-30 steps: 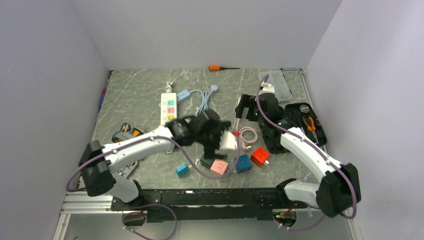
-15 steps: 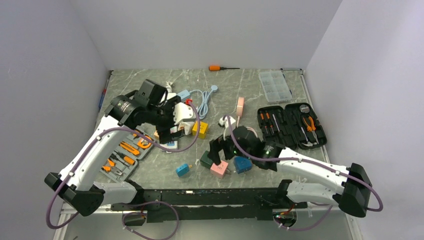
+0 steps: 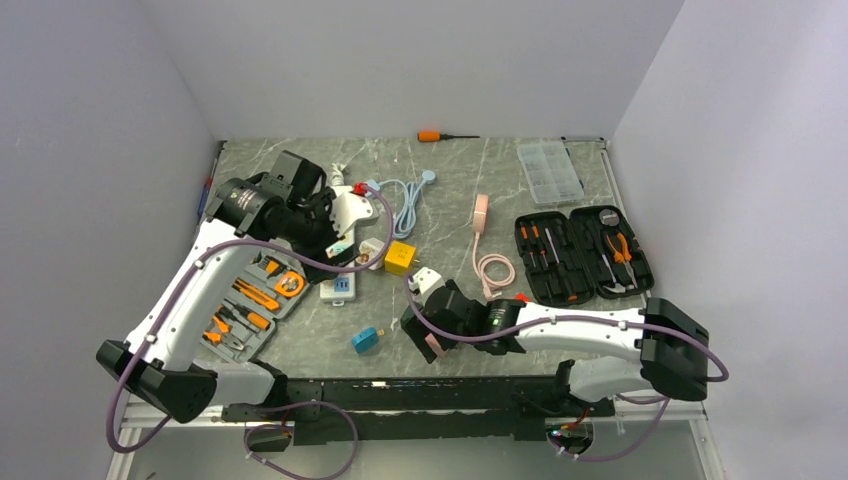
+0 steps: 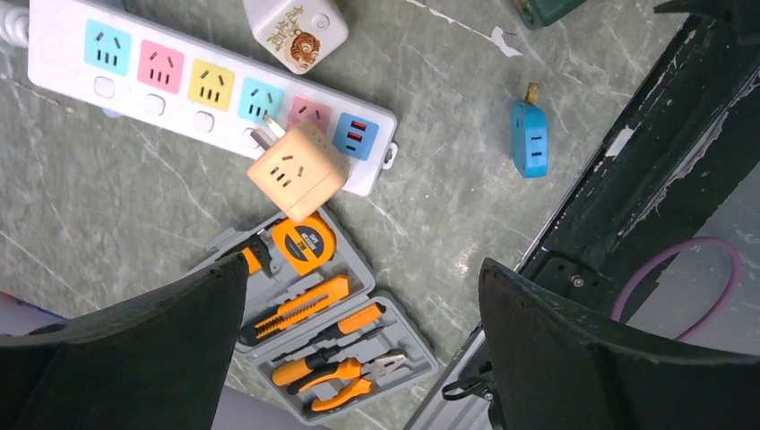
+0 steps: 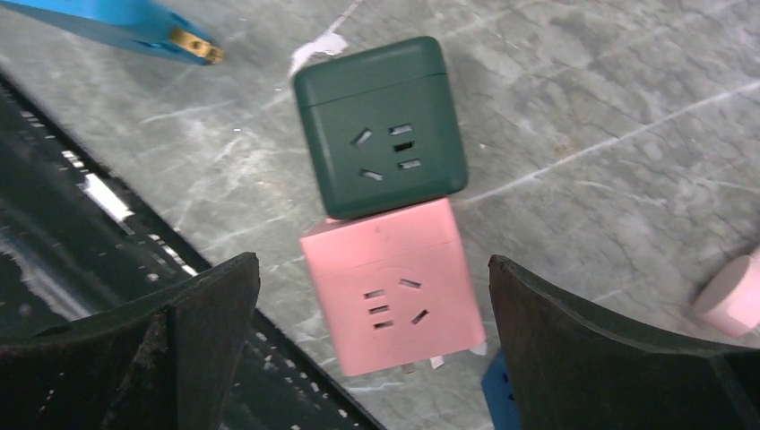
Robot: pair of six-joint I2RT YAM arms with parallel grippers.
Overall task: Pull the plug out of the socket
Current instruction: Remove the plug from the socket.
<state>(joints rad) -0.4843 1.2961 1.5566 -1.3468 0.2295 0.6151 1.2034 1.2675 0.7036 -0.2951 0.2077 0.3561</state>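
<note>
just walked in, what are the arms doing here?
Left gripper hangs open above the white power strip, where a peach cube plug sits tilted with a prong showing. Right gripper is open over a pink cube and a green cube. Neither holds anything.

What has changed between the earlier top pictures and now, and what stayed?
The left arm swung from the middle to the far left; the left pincer is open by the socket. The right arm drew back from the far right to the near middle; the right pincer is open over the green cube and pink cube. The orange screwdriver and small blue plug stayed.
</note>
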